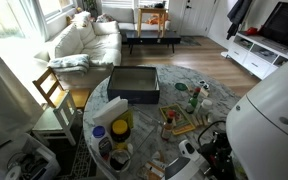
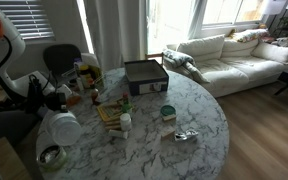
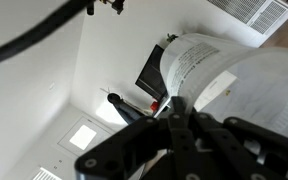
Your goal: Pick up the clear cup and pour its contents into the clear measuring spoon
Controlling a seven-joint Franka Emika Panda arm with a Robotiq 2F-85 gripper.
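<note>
While tipped on its side, looks firmly clamped by black two-finger gripper (image 3: 181,128): wide whitish-translucent plastic cup (image 3: 224,75), up over near-left edge of round marble table (image 2: 189,115). Pickup done, pouring seemingly underway; measuring spoon not spotted, so unconfirmed.

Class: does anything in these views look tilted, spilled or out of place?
The clear cup is held tilted in the gripper in the wrist view, which faces across the room. A crumpled silvery scrap lies loose on the marble table. No spill shows.
</note>
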